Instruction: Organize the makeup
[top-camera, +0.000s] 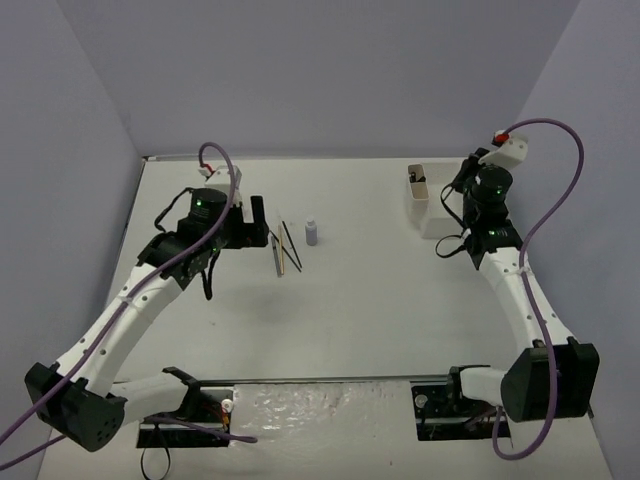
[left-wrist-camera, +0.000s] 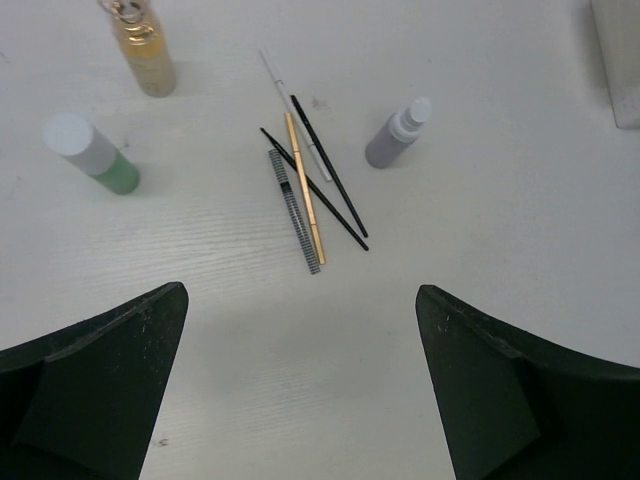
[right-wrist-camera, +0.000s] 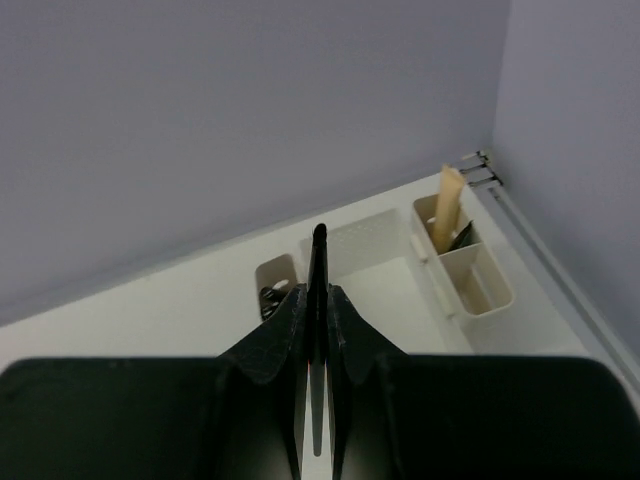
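Makeup sits in two places on your white table (top-camera: 380, 310). Your left gripper (left-wrist-camera: 300, 293) hangs released, its jaws spread wide and holding nothing. Below it is a loose bundle of thin pencils (left-wrist-camera: 308, 190) in black, gold, white and a checkered pattern, touching and crossing one another. A small grey-purple bottle (left-wrist-camera: 397, 135) stands just right of them. A green bottle with a white cap (left-wrist-camera: 95, 155) and an amber bottle (left-wrist-camera: 145, 60) are off to their left, well apart. Your right gripper (right-wrist-camera: 318, 295) is clenched on a thin black stick (right-wrist-camera: 319, 240), whose tip pokes out past the fingertips toward the white compartmented plastic box (right-wrist-camera: 370, 250). A tan flat stick (right-wrist-camera: 450, 200) stands in the box's right end compartment.
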